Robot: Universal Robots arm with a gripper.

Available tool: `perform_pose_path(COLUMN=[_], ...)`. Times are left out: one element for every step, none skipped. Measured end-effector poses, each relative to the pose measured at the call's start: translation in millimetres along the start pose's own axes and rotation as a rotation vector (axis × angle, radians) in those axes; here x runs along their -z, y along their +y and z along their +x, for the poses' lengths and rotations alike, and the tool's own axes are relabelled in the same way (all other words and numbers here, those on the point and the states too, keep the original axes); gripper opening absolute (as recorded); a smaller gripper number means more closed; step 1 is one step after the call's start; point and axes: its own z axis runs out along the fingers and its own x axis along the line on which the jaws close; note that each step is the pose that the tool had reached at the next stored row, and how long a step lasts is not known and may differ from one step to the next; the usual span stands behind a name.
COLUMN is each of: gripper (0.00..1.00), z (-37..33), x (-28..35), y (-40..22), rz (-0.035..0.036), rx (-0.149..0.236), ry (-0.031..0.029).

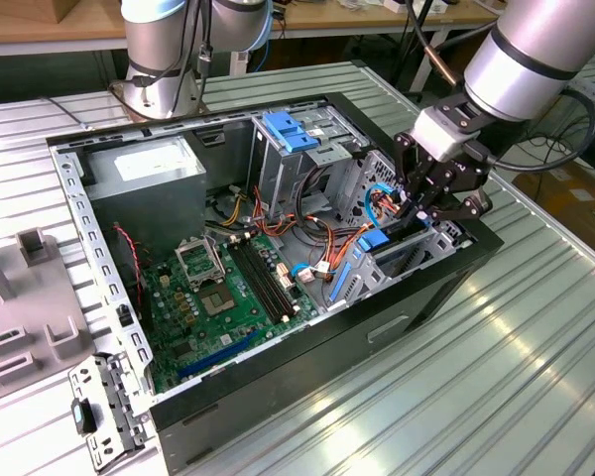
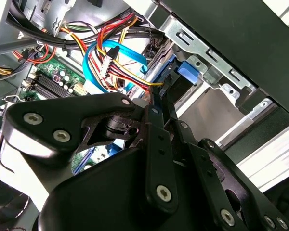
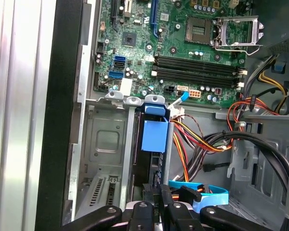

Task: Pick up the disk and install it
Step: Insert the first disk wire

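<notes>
Crowding the drive bay, orange and red wires [image 3: 192, 139] and a blue flat cable [image 3: 202, 195] lie just beside the disk [image 3: 154, 134], which stands on edge in its slot inside the computer case [image 1: 456, 268]. The claw [image 1: 423, 203] is nearly closed, pinching the disk's edge.

table [image 1: 535, 377]: ribbed shiny metal | hand [image 2: 151, 103]: matt black | rails [image 3: 154, 130]: blue plastic

The disk [image 3: 154, 137], blue-railed, stands on edge in the case's drive bay [image 3: 103, 144].
</notes>
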Motion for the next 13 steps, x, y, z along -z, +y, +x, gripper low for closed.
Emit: perform_pose_path(gripper=[0.18, 0.18, 0.18, 0.18, 0.18, 0.18, 0.18, 0.18, 0.18, 0.18, 0.18, 0.18, 0.18], z=[0.0, 0.0, 0.1, 0.1, 0.1, 0.1, 0.1, 0.1, 0.1, 0.1, 0.1, 0.1, 0.1], x=[-0.2, -0.4, -0.6, -0.7, -0.7, -0.6, -0.7, -0.7, -0.7, -0.6, -0.4, 0.0, 0.1], y=[-0.1, -0.1, -0.2, -0.2, -0.2, -0.2, -0.3, -0.3, -0.3, -0.3, -0.3, -0.4, -0.8], rz=[0.0, 0.0, 0.0003, 0.0007, 0.0013, 0.0017, 0.0021, 0.0023, 0.0024, 0.0024, 0.0024, 0.0024, 0.0024], rx=[0.0, 0.0, -0.003, -0.007, -0.014, -0.018, -0.022, -0.024, -0.024, -0.024, -0.025, -0.025, -0.025], ry=[0.0001, 0.0001, -0.0002, -0.0001, -0.0001, 0.0, -0.0001, -0.0002, -0.0002, -0.0003, -0.0004, -0.0005, -0.0004])
